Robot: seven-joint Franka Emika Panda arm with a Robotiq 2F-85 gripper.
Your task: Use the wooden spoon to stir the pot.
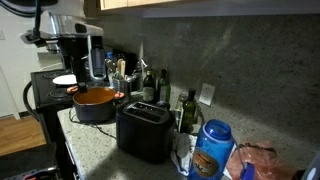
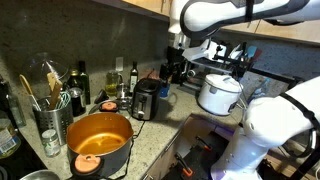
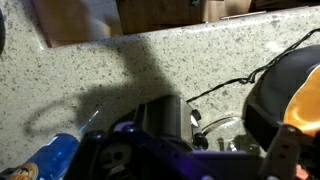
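Note:
The pot (image 1: 95, 103) is wide, dark grey and orange-red inside, and sits on the granite counter; it is nearest the camera in an exterior view (image 2: 98, 142) and at the right edge of the wrist view (image 3: 290, 100). Wooden spoons (image 2: 28, 86) stand in a utensil holder (image 2: 50, 112) by the backsplash behind the pot. My gripper (image 2: 178, 50) hangs high above the counter, apart from pot and spoons. In the wrist view its dark fingers (image 3: 198, 155) sit spread at the bottom edge with nothing between them.
A black toaster (image 1: 143, 131) (image 2: 147, 100) (image 3: 150, 125) stands beside the pot. Bottles (image 1: 150, 86) line the backsplash. A blue container (image 1: 210, 148) (image 3: 50, 160) sits past the toaster. A white rice cooker (image 2: 218, 93) sits on the far counter.

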